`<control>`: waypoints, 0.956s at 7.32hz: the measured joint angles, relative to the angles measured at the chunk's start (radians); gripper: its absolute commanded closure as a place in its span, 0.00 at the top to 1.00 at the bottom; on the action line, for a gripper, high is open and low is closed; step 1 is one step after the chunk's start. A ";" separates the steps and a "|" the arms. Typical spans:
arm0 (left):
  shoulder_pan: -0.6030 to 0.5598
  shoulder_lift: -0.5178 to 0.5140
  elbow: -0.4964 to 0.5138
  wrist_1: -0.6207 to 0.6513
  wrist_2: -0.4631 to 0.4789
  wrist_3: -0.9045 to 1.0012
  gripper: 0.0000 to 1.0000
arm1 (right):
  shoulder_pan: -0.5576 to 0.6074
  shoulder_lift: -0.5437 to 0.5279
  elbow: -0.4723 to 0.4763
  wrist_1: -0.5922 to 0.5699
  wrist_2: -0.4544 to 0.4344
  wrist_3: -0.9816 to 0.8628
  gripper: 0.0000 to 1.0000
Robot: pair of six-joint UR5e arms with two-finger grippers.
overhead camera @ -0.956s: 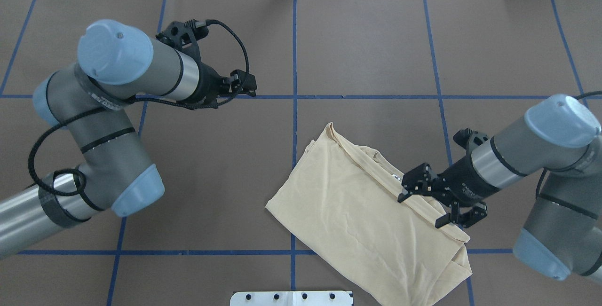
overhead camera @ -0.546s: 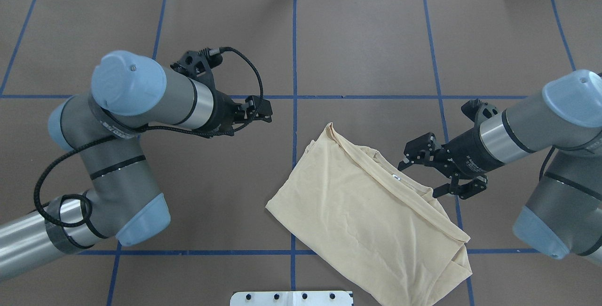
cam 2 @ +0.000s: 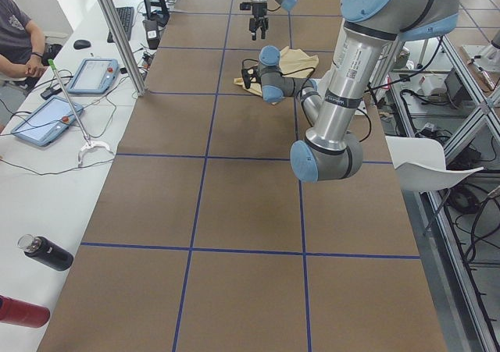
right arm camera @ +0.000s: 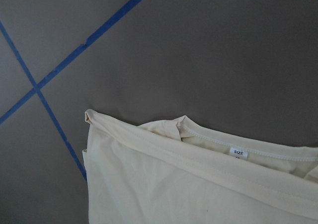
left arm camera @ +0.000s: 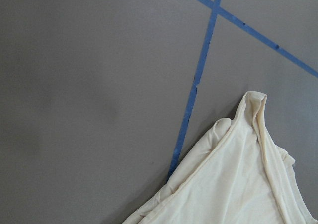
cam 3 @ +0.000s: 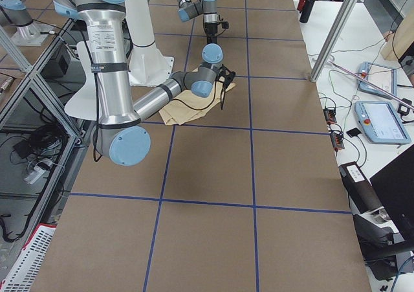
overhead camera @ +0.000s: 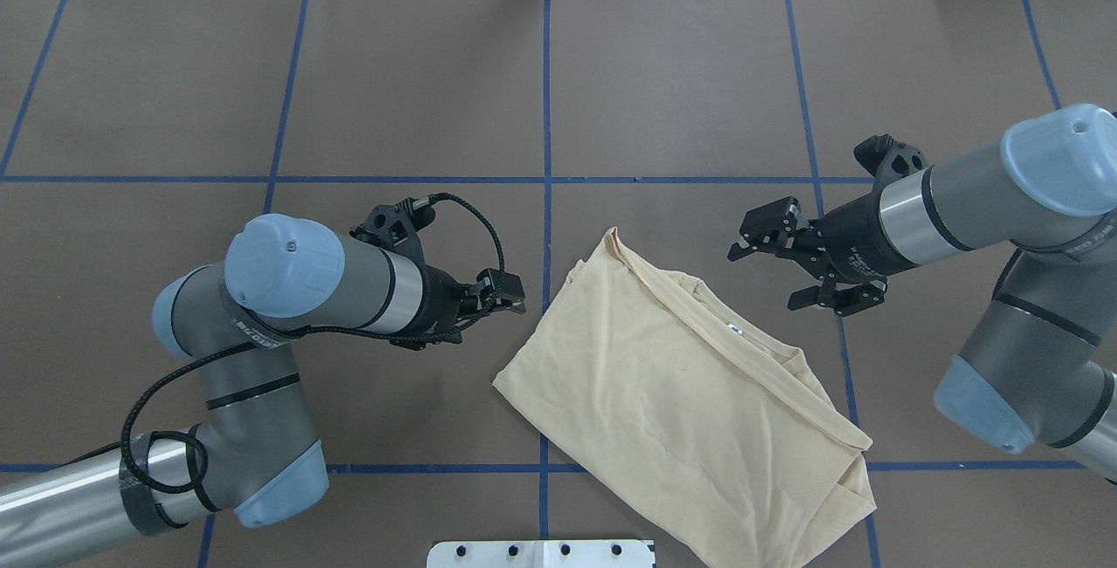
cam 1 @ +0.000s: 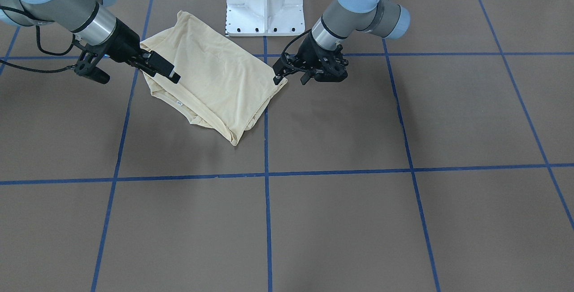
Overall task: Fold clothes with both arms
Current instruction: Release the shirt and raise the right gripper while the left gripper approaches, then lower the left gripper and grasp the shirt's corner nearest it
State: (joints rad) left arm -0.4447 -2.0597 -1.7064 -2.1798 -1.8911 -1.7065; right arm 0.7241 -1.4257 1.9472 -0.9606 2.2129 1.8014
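Observation:
The cream-yellow shirt (overhead camera: pixel 672 393) lies folded on the brown table, right of centre and close to the robot's base, plain side up. Its white neck label (right arm camera: pixel 238 153) shows at the collar edge. The shirt also shows in the front view (cam 1: pixel 215 76). My left gripper (overhead camera: pixel 517 296) hovers just left of the shirt's far left corner, apart from it, its fingers spread and empty. My right gripper (overhead camera: pixel 766 278) is open and empty, above the table just beyond the collar edge. Both wrist views show shirt edges but no fingers.
The white pedestal base (cam 1: pixel 264 0) stands just behind the shirt. Blue tape lines (overhead camera: pixel 547 114) divide the brown table cover. Tablets (cam 2: pixel 47 122), bottles (cam 2: pixel 47 254) and a seated person (cam 2: pixel 19 32) are at the operators' side bench.
My right gripper has drawn back from the shirt's collar edge, away from the robot and off the cloth. My left arm has swung toward the robot and right, up to the shirt's left edge.

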 measured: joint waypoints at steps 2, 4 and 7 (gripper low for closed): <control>0.010 -0.031 0.055 -0.001 0.014 0.001 0.97 | 0.001 0.022 -0.015 -0.005 -0.002 -0.004 1.00; 0.017 -0.044 0.069 -0.001 0.018 0.003 0.95 | 0.002 0.031 -0.025 -0.006 -0.001 -0.005 1.00; 0.030 -0.046 0.067 0.000 0.019 0.007 0.95 | 0.003 0.034 -0.027 -0.006 -0.002 -0.005 1.00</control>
State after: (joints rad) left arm -0.4151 -2.1056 -1.6395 -2.1803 -1.8725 -1.7000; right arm 0.7272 -1.3913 1.9206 -0.9664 2.2106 1.7963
